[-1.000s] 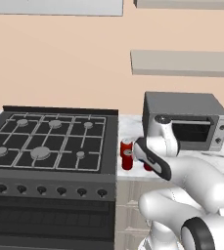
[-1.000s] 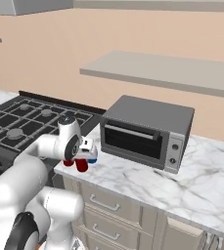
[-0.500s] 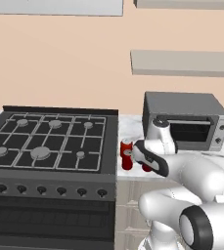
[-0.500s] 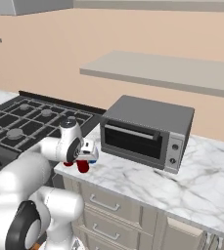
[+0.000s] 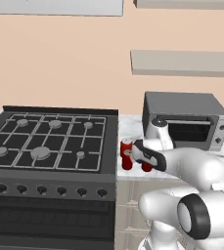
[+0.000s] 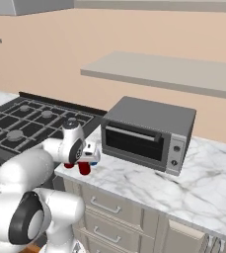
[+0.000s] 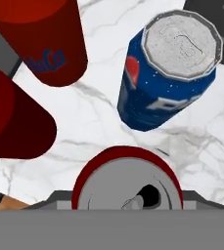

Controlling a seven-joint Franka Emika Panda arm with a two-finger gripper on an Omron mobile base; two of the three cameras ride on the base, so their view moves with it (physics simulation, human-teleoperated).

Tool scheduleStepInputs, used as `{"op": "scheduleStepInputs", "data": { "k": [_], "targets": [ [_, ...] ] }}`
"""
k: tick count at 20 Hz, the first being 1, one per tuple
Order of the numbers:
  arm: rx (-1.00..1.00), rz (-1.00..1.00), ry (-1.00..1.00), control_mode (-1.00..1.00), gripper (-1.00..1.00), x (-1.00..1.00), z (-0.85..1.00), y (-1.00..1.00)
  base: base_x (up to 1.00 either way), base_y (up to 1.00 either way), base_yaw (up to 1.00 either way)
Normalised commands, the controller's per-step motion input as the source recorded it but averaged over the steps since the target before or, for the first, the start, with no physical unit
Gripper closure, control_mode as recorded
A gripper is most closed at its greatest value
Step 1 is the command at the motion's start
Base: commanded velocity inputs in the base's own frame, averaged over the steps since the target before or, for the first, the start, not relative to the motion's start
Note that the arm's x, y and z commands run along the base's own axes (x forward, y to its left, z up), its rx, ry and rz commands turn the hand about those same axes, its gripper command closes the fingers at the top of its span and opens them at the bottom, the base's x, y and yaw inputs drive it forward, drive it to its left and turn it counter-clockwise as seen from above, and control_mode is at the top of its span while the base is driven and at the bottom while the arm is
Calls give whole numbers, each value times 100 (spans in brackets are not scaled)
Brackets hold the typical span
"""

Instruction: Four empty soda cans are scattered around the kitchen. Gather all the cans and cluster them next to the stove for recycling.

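Observation:
In the hand view my gripper (image 7: 128,195) is shut on a red soda can (image 7: 128,183), seen from above with its silvery top between the fingers. A blue can (image 7: 172,68) stands just beyond it on the marble. Two more red cans (image 7: 40,34) (image 7: 11,122) stand to the left. From the left base view the cluster of cans (image 5: 126,155) sits on the counter strip right beside the black stove (image 5: 50,141), with the gripper (image 5: 145,161) low over it. From the right base view the hand (image 6: 85,157) hangs over a red can (image 6: 84,169).
A grey countertop oven (image 5: 187,119) (image 6: 149,131) stands just behind and to the right of the cans. A wall shelf (image 5: 182,63) hangs above it. The marble counter (image 6: 149,188) runs on to the right, with drawers (image 6: 104,207) below.
The arm's lower links have shifted slightly. The hand stays low over the cans, still shut on the red can.

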Motion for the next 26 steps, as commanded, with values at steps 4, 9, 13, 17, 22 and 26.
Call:
{"op": "scheduleStepInputs", "data": {
  "k": [4,9,13,17,22,26],
  "targets": [
    [0,0,0,-100,100,7,-16,0,0,0,0],
    [0,1,0,-100,-100,0,-22,2,0,0,0],
    [0,2,0,-100,-100,0,-24,3,0,0,0],
    [0,1,0,-100,-100,2,-13,0,0,0,0],
    [0,2,0,-100,-100,0,4,1,0,0,0],
    [0,1,0,-100,-100,0,15,0,0,0,0]
  ]
}}
